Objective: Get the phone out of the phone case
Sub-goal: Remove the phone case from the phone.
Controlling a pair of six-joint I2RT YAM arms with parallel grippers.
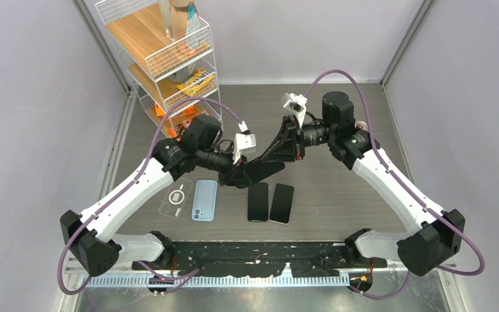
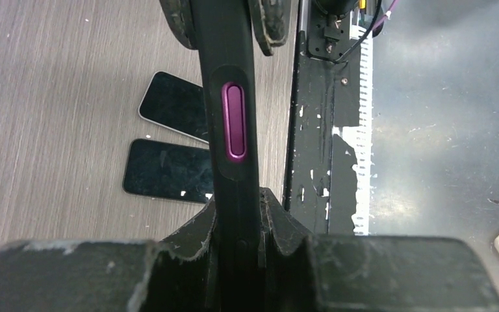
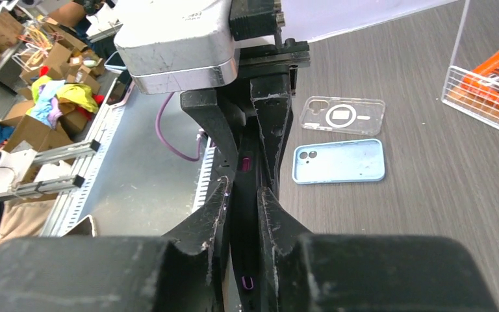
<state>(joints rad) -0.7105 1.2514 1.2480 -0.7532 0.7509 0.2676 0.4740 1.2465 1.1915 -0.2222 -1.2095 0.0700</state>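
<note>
The dark case [image 1: 264, 170] hangs in the air over the middle of the bench [image 1: 338, 201], pinched from both ends. The left end effector [image 1: 237, 174] clamps its 8 o'clock end and the right end effector [image 1: 281, 153] its 2 o'clock end, so the two sit nearly nose to nose.

In the left wrist view the fingers [image 2: 282, 224] are closed to a narrow slot on the case's thin edge. A purple button [image 2: 234, 122] (long and oval) faces the camera, and the right end effector bites the far end at 12 o'clock. The right wrist view agrees, with both fingers pressed flat on the case's faces.

Seen edge-on, what the case contains cannot be told.

At 6 o'clock of it lie two black phones [image 1: 269, 202], side by side. At 8 o'clock lie a blue case [image 1: 204, 199] and, just beside that, a clear case [image 1: 177, 197]. A rack [image 1: 162, 52] stands at 11 o'clock.
</note>
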